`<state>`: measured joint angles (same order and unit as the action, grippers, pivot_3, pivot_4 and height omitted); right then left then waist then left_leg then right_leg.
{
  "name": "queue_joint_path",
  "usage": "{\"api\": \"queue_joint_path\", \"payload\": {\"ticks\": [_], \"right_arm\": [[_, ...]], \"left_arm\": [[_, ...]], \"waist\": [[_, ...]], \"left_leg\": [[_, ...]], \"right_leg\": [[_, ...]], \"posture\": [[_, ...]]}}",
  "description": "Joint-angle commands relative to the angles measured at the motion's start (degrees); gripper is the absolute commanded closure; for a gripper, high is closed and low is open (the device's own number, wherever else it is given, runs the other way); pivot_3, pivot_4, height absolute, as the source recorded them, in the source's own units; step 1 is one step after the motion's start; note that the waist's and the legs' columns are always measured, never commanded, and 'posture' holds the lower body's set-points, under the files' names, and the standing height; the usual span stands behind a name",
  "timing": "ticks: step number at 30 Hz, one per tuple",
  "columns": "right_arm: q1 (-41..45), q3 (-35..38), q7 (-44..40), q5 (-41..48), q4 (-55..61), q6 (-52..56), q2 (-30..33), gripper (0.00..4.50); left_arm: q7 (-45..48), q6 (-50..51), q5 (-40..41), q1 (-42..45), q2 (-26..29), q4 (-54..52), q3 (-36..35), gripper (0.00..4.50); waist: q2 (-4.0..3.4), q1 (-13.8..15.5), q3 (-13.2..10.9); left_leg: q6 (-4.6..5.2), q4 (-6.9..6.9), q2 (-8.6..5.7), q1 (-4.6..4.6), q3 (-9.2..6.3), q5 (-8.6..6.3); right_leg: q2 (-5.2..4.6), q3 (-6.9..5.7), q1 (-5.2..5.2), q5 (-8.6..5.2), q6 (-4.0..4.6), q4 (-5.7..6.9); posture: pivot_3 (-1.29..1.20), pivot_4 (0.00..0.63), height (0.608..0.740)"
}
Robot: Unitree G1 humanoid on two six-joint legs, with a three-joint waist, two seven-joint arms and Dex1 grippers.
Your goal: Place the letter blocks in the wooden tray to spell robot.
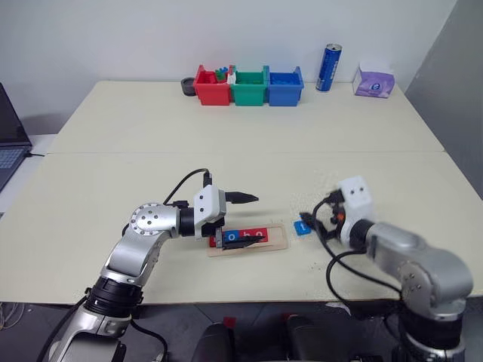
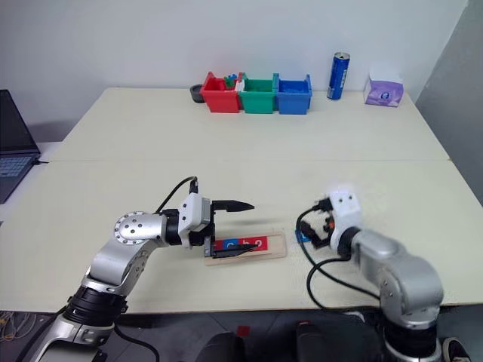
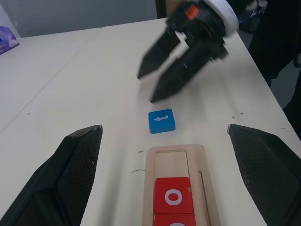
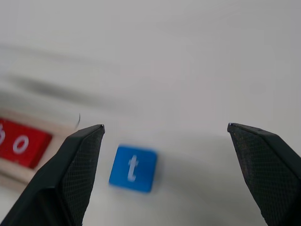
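Observation:
The wooden tray (image 1: 281, 243) lies near the table's front edge with red and blue letter blocks (image 1: 243, 235) in its groove; the red "o" (image 3: 173, 197) is the last one before an empty slot. A blue "t" block (image 1: 303, 226) lies flat on the table just past the tray's right end, also visible as the "t" block (image 4: 133, 168). My right gripper (image 4: 165, 127) hangs open above that block, with nothing between its fingers. My left gripper (image 1: 253, 221) is open over the tray's left part, one finger above the tray and one low beside the blocks.
Red (image 1: 212, 85), green (image 1: 249, 85) and blue (image 1: 285, 85) plastic bins stand at the table's far edge, with a blue can (image 1: 328, 68) and a purple tissue pack (image 1: 373, 80) to their right. A laptop (image 1: 9, 147) sits off the left side.

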<state>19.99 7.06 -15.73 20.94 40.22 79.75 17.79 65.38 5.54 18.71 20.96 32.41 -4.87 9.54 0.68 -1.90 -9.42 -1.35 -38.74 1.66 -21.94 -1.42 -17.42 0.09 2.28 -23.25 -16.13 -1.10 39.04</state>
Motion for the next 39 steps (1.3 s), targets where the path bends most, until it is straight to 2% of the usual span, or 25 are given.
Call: {"api": "queue_joint_path", "payload": {"ticks": [1, 4, 8, 14, 21, 29, 39], "right_arm": [[2.99, 0.77, -5.19, 3.16, -1.39, -4.01, 3.34, 0.04], [4.79, -1.15, -12.25, 3.47, -6.36, -12.56, 9.69, 0.04], [3.45, -5.35, -25.97, 1.37, -14.83, -30.95, 18.92, 0.04], [-1.25, -11.45, -41.54, -4.49, -24.71, -58.13, 26.21, 0.04], [0.18, -14.65, -52.17, -8.0, -38.04, -77.94, 26.58, 0.04], [6.64, -19.14, -62.63, -11.73, -54.32, -92.13, 25.82, 0.04], [14.81, -22.88, -64.76, -16.59, -70.18, -98.3, 19.35, 0.04]], "left_arm": [[-0.42, -1.51, -0.09, 0.31, -0.07, -0.82, -1.06, 0.0], [-0.38, -1.67, 0.12, 0.12, 0.0, -0.97, -1.21, 0.0], [0.07, -2.01, 0.38, 0.23, 0.39, -0.46, -1.47, 0.0], [0.64, -2.08, 0.48, 0.75, 0.55, 0.04, -1.53, 0.0], [0.88, -1.97, 0.54, 1.23, 0.49, 0.23, -1.53, 0.0], [0.37, -1.92, 0.46, 1.08, -0.24, 0.12, -1.09, 0.0], [0.36, -1.43, 0.63, 1.4, -0.32, -0.16, -1.11, 0.0]], "waist": [[0.0, 0.04, -0.01], [0.01, 0.05, -0.05], [0.05, 0.05, -0.08], [0.11, 0.12, -0.11], [0.12, 0.13, -0.12], [0.12, 0.21, -0.12], [0.1, 0.22, -0.12]], "left_leg": [[0.0, 0.0, 0.0, -0.01, -0.02, 0.0], [0.01, 0.01, -0.03, -0.04, 0.04, -0.01], [0.02, 0.01, -0.07, -0.06, 0.09, -0.01], [0.02, 0.0, -0.04, -0.05, 0.07, -0.01], [0.01, -0.06, -0.02, -0.01, 0.09, -0.01], [0.01, -0.08, -0.01, 0.01, 0.09, 0.0], [0.0, -0.11, 0.04, 0.05, 0.1, 0.0]], "right_leg": [[0.01, -0.02, 0.0, 0.0, 0.0, 0.0], [-0.04, 0.01, -0.01, 0.0, 0.0, -0.05], [-0.09, 0.01, 0.0, 0.0, 0.0, -0.09], [-0.07, -0.01, 0.0, 0.0, -0.01, -0.07], [-0.08, 0.01, 0.01, 0.01, 0.0, 0.0], [-0.11, 0.01, 0.03, 0.02, 0.01, 0.01], [-0.16, 0.02, 0.04, 0.03, 0.03, 0.06]], "posture": [[0.0, 0.15, 0.74], [0.0, 0.15, 0.74], [0.0, 0.15, 0.74], [0.0, 0.15, 0.74], [0.0, 0.15, 0.74], [0.0, 0.15, 0.74], [0.0, 0.15, 0.74]]}}
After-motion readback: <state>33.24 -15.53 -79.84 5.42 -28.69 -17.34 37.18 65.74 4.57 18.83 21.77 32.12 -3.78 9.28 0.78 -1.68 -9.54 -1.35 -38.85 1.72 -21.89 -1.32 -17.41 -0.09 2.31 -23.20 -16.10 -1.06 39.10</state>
